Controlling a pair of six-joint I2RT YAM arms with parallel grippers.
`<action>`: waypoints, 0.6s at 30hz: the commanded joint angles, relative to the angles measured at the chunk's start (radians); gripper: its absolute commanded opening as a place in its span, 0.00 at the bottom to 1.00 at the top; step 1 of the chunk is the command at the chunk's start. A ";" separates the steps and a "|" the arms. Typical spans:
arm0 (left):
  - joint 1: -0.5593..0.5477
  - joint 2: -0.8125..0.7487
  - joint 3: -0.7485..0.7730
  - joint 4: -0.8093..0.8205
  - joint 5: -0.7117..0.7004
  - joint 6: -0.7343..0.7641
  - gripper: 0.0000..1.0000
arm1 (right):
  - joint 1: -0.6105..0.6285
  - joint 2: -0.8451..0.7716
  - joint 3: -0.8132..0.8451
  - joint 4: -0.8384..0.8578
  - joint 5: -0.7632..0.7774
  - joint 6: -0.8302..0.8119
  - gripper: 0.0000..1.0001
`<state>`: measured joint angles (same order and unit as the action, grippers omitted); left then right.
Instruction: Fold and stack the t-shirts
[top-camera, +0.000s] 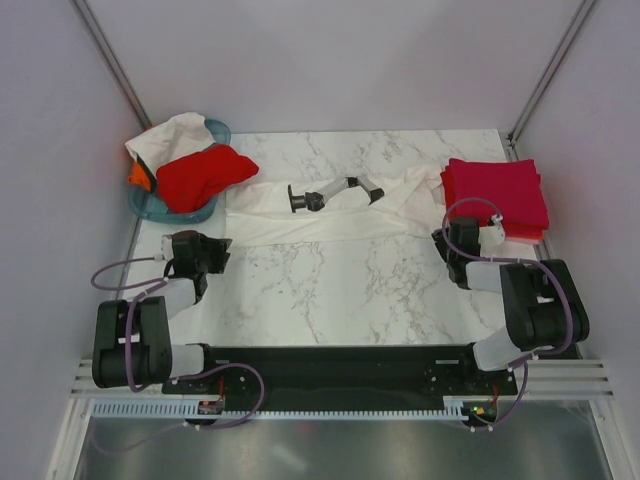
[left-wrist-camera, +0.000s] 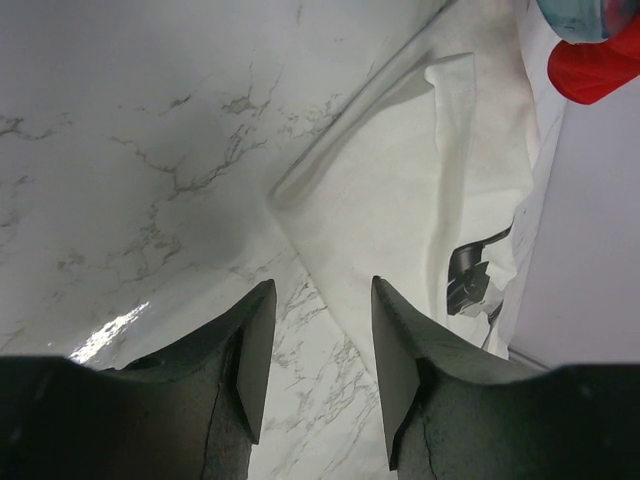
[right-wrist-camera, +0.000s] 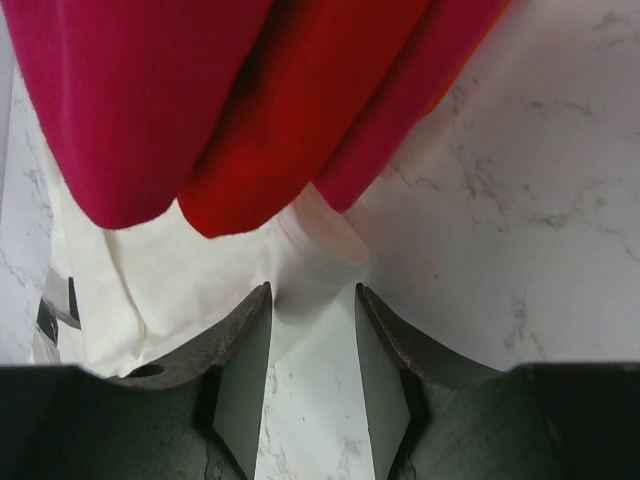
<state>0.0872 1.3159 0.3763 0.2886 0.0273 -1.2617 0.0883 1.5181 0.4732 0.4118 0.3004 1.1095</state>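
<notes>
A large white t-shirt (top-camera: 330, 222) with a black print lies spread across the middle back of the table. My left gripper (top-camera: 207, 250) is open and empty over bare marble just short of the shirt's left corner (left-wrist-camera: 400, 200); in the left wrist view the gripper (left-wrist-camera: 322, 290) shows a wide gap. My right gripper (top-camera: 450, 240) is open, and in the right wrist view (right-wrist-camera: 312, 292) a white fold of the shirt (right-wrist-camera: 315, 250) lies at its fingertips. A folded stack of crimson and red t-shirts (top-camera: 497, 192) sits at the right, overhanging the white cloth (right-wrist-camera: 240, 100).
A teal basket (top-camera: 150, 208) at the back left holds a bright red shirt (top-camera: 205, 175), a white cloth (top-camera: 175, 135) and an orange one (top-camera: 138, 175). The basket (left-wrist-camera: 580, 15) and red shirt (left-wrist-camera: 600, 70) also show in the left wrist view. Walls close in on both sides.
</notes>
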 joint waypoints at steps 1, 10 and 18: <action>-0.001 0.000 -0.013 0.046 -0.024 -0.034 0.50 | 0.005 0.040 0.033 0.080 0.045 0.030 0.46; -0.001 0.035 -0.013 0.053 -0.072 -0.024 0.49 | 0.005 0.039 0.058 0.062 0.146 -0.039 0.00; -0.006 0.120 -0.014 0.129 -0.070 -0.036 0.47 | 0.005 0.020 0.054 0.071 0.151 -0.080 0.00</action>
<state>0.0872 1.4002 0.3691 0.3588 -0.0021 -1.2648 0.0902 1.5600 0.5064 0.4561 0.4099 1.0580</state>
